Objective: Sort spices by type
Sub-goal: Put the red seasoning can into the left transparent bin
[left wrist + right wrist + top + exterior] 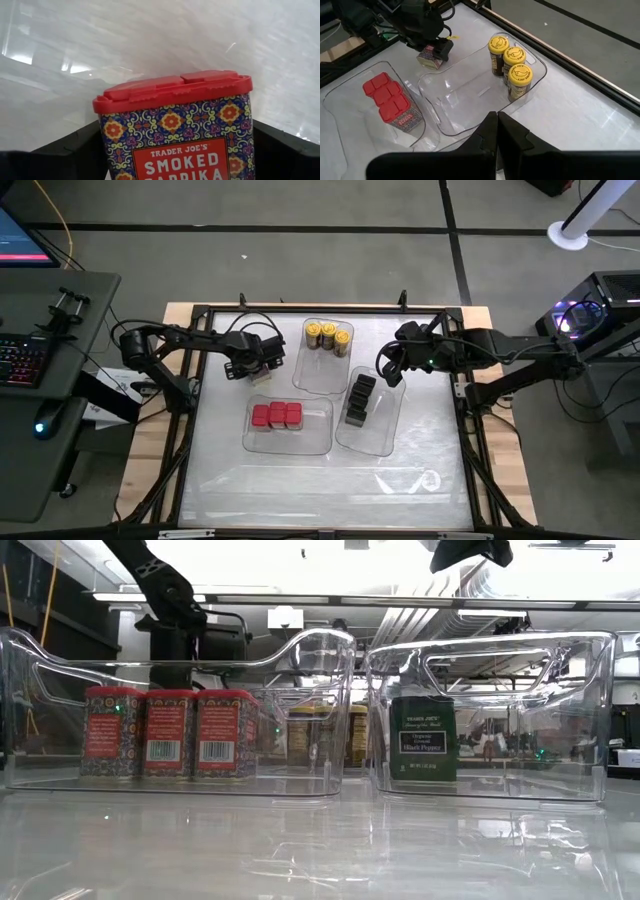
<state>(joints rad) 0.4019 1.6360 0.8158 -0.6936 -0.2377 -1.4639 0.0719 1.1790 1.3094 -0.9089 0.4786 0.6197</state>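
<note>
Red-lidded paprika tin (175, 125) between left gripper (262, 358) fingers; right gripper (496, 131) closed.

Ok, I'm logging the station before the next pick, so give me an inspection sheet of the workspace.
Surface: table under a glossy clear sheet; front part bare.
Job's things: three red tins in the left tray; three yellow-lidded jars in the back tray; dark tins in the right tray; one paprika tin between the fingers of the left pincer.
Clutter: nothing seen.
Grippers: left pincer holds the paprika tin beside the back tray; right pincer shut, empty, above the right tray.
Cables: black leads along the arms and the table's left and right sides.
Surroundings: keyboard on a desk, left.
</note>
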